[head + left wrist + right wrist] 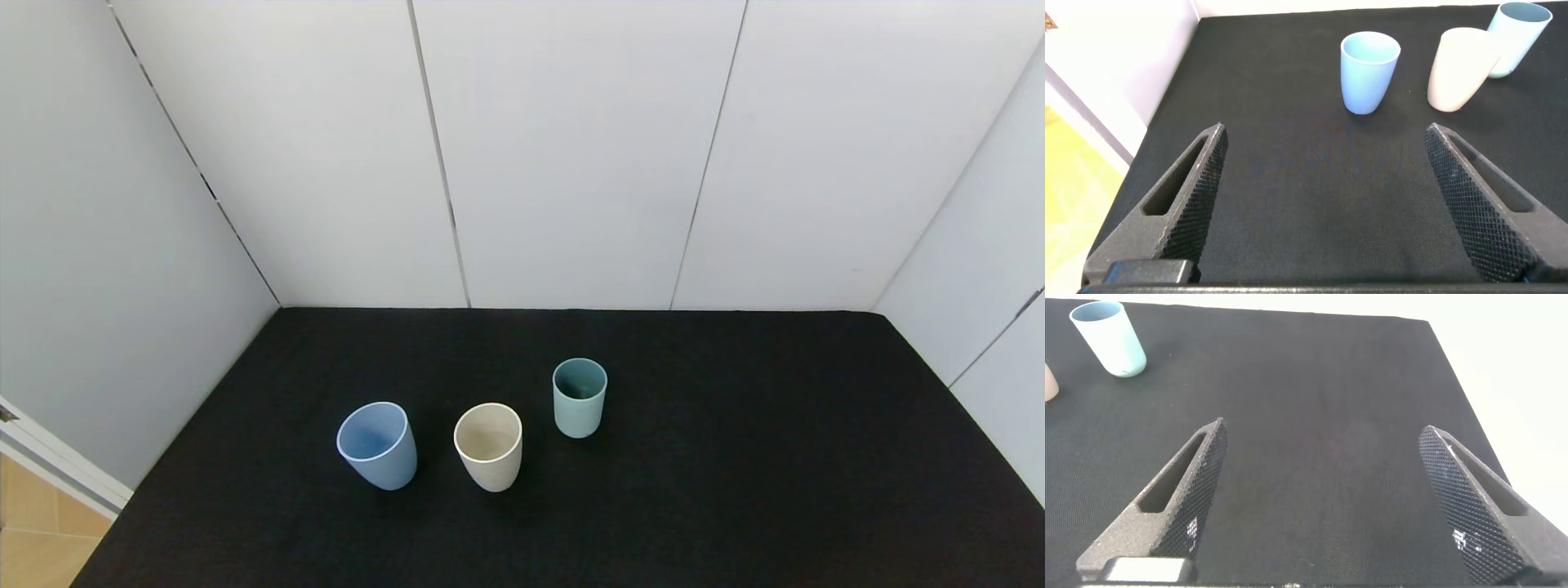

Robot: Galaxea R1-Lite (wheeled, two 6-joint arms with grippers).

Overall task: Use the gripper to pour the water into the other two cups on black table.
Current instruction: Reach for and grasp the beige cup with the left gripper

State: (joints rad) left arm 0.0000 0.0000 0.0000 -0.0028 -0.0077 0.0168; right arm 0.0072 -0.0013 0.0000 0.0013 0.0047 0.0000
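Counter (735,474), black, head view: three upright cups in a row, apart from one another, light blue cup (376,445) on the robot's left, beige cup (489,446) in the middle, teal cup (580,397) right and farther back. Water not discernible. 
Left wrist view: left tool (1323,175) spread wide, holding nothing, above bare counter near the blue cup. 
Right wrist view: right tool (1321,469) likewise wide, unladen, teal cup well off.

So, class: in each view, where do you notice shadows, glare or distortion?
Head view: soft, even light, faint shadows beside the beige cup; wall seams splay outward. Left wrist view: bright glare on the floor beyond the black table. Right wrist view: small glints on the right gripper fingers.
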